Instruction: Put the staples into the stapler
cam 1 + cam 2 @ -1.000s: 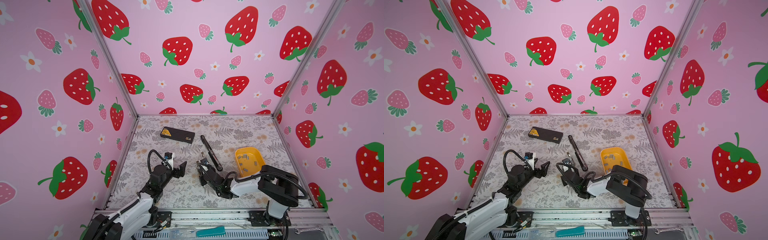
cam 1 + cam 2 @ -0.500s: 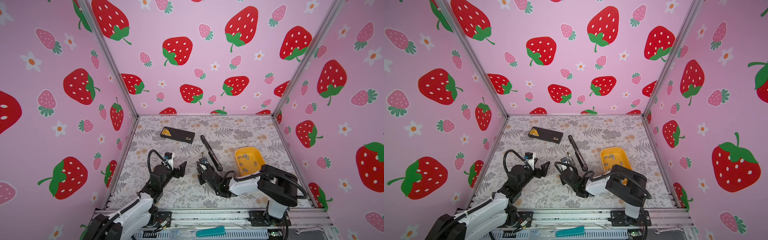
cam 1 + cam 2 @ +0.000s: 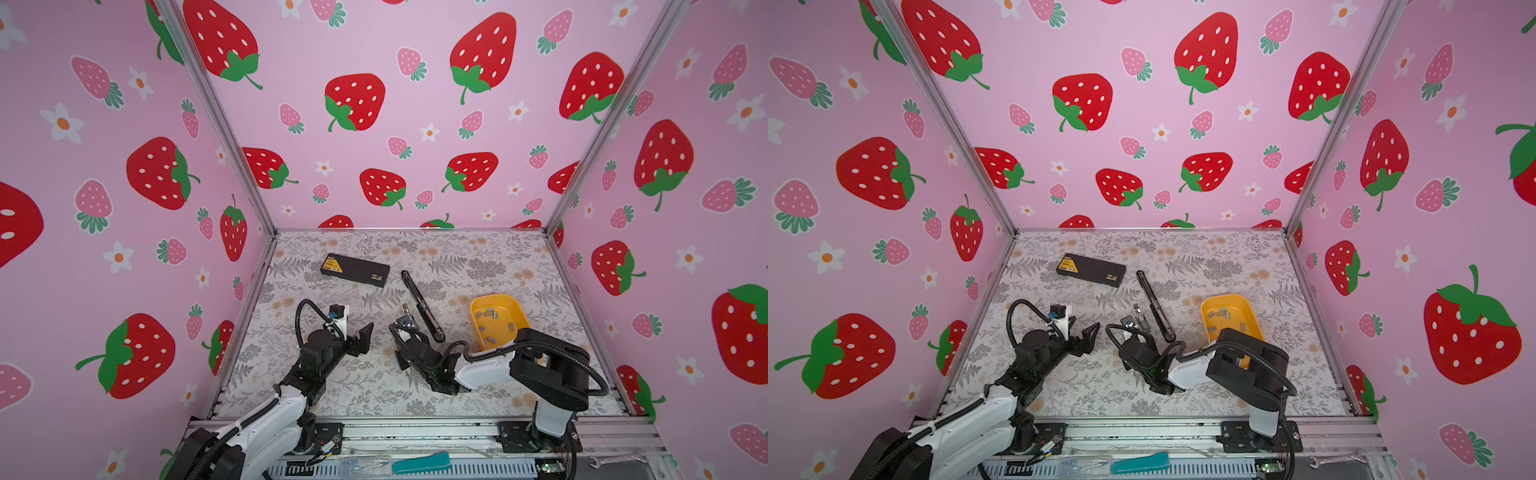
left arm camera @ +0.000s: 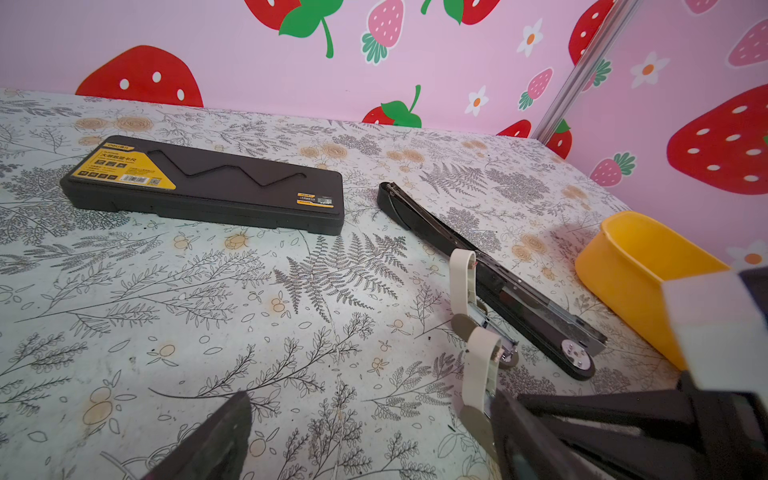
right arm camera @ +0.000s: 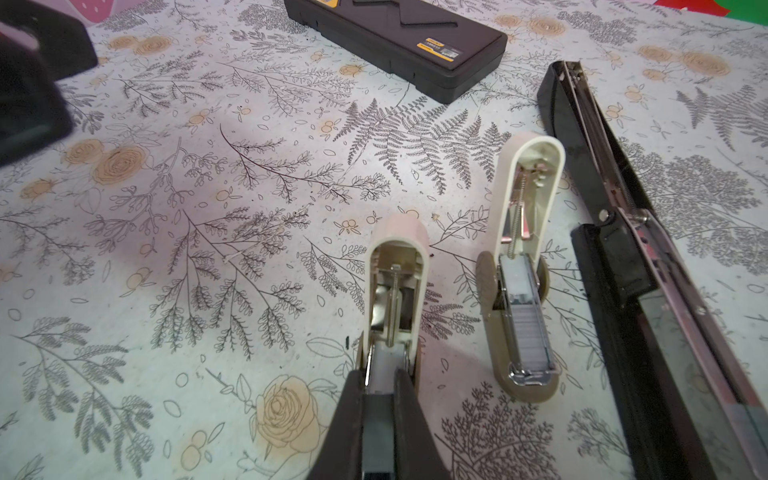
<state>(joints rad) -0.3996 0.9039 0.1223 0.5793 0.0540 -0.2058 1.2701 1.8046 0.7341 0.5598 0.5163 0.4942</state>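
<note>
Pink strawberry walls, floral desk (image 3: 374, 386). Left of centre in both top views, the left gripper (image 3: 358, 340) had its jaws wide apart and held nothing. Upper left of the desk, a black case (image 3: 355, 270) with a yellow label lay flat. At centre, the right gripper (image 5: 378, 380) was holding a grey staple strip at the channel of a small cream stapler (image 5: 397, 266), lid swung open. Just right of it a second cream stapler (image 5: 521, 266) lay open with a staple strip (image 5: 528, 332) in its channel. Next right, a long black stapler (image 3: 422, 305) lay opened on a diagonal. At far right, a yellow tray (image 3: 494, 296) held the staples (image 3: 487, 314): loose strips scattered inside, apart from the held strip.
</note>
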